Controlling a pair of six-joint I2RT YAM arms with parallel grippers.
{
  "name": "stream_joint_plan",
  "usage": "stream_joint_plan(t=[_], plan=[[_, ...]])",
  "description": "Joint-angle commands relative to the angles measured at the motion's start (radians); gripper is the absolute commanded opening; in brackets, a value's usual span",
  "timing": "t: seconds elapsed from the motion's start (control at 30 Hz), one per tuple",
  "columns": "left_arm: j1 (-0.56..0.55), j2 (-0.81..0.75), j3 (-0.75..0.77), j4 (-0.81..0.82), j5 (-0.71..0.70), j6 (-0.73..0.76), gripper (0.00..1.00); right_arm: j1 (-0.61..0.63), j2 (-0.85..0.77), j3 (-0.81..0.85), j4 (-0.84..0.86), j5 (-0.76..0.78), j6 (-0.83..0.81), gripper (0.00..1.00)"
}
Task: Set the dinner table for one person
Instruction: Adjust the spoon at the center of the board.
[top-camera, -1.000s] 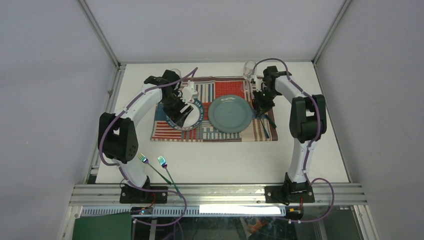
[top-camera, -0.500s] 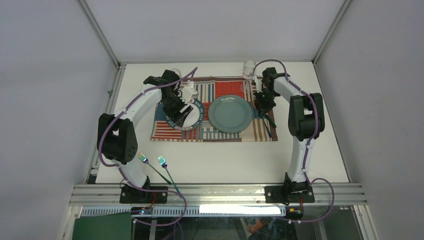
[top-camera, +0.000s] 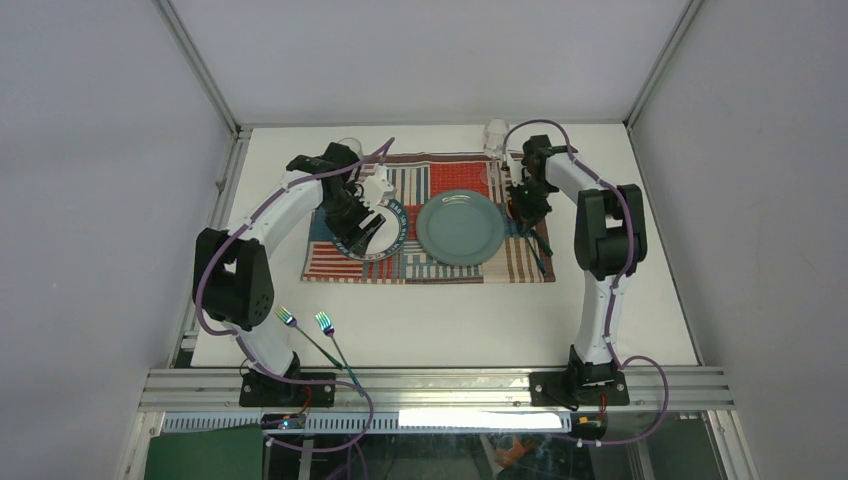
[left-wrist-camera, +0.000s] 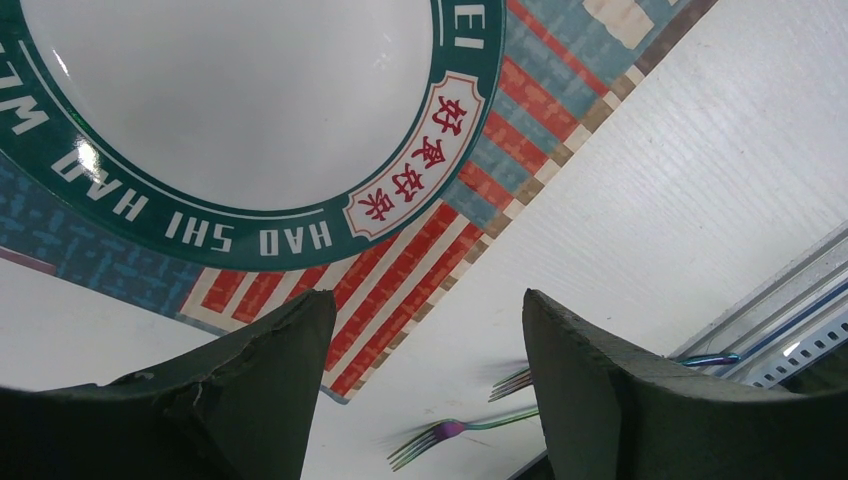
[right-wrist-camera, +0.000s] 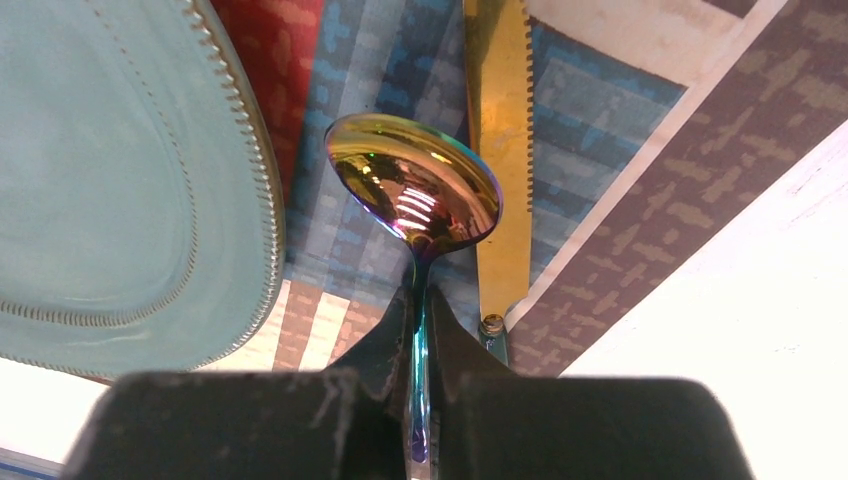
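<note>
Since a second ago the right arm (top-camera: 603, 228) has folded slightly inward; nearest, two forks (top-camera: 303, 336) lie on the bare front of the dinner table (top-camera: 450, 320), its widest free room. On the placemat (top-camera: 330, 264) the left gripper (left-wrist-camera: 425, 300) hangs wide, empty, over the green-rimmed plate (left-wrist-camera: 300, 236), while the right gripper (right-wrist-camera: 419, 300) pinches the spoon (right-wrist-camera: 412, 185) between teal plate (right-wrist-camera: 120, 180) and knife (right-wrist-camera: 497, 130), where a skewed release could strike either.
</note>
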Motion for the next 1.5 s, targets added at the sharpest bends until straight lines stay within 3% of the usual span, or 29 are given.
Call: stream_joint_plan(t=[0.0, 0.43, 0.83, 1.2, 1.47], plan=[[0.009, -0.067, -0.003, 0.027, 0.019, 0.007, 0.71, 0.012, 0.005, 0.016, 0.049, 0.003, -0.046, 0.00], [0.011, -0.070, -0.019, 0.037, 0.028, 0.004, 0.71, 0.022, -0.138, -0.152, 0.191, 0.085, -0.001, 0.00], [0.011, -0.082, -0.028, 0.041, 0.038, -0.005, 0.71, 0.035, -0.192, -0.234, 0.206, 0.062, -0.017, 0.00], [0.011, -0.081, -0.030, 0.046, 0.052, -0.011, 0.71, 0.066, -0.301, -0.453, 0.380, 0.093, -0.033, 0.00], [0.011, -0.095, -0.039, 0.045, 0.053, -0.016, 0.71, 0.070, -0.287, -0.423, 0.370, 0.101, -0.021, 0.03]])
